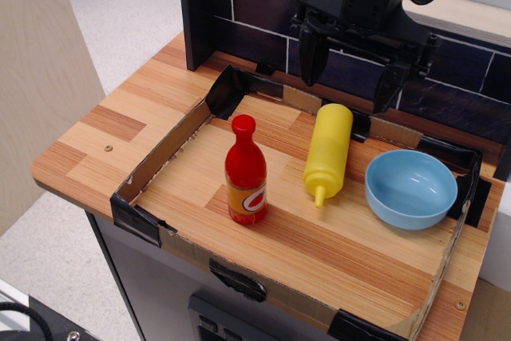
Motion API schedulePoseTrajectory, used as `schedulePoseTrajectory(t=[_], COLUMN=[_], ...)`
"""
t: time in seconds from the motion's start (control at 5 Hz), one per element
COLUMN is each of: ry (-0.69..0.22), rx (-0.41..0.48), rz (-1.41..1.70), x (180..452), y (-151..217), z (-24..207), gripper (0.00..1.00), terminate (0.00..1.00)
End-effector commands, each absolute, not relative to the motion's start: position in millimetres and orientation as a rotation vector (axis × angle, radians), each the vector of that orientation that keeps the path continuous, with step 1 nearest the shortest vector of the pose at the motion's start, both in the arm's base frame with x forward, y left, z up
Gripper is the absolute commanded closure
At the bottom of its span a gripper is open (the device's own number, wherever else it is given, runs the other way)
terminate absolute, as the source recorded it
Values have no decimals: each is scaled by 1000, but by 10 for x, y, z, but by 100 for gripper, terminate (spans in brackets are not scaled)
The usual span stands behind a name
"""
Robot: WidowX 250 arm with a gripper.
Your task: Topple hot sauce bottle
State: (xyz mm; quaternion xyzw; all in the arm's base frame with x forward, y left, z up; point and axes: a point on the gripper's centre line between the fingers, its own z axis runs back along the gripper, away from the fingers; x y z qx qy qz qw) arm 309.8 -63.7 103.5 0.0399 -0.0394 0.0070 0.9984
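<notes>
We see a wooden table [120,129] edged by a low cardboard rim [160,153]. On it stand a hot sauce bottle [245,172] upright, a yellow bottle [328,152] lying down, and a blue bowl [410,188].

Hot sauce bottle [245,172] upright left of lying squeeze bottle [328,152], bowl [410,189] at right

Upright red hot sauce bottle [245,171]

You get bright, even light from above. Soft short shadows sit on the counter [335,253], and small glare spots mark the hot sauce bottle [245,172]. Focus is sharp throughout.
</notes>
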Motion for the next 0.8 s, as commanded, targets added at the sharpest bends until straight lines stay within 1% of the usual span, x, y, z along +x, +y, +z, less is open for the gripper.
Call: schedulePoseTrajectory(t=[0.0, 0.2, 0.6], ry=[-79, -180, -216], rx=[80, 150, 127], rz=[14, -38, -121], x=[3098, 2905, 2677], y=[-637, -485, -92], z=[1035, 1093, 1324], gripper=[0, 0, 0], terminate=[0, 0, 0])
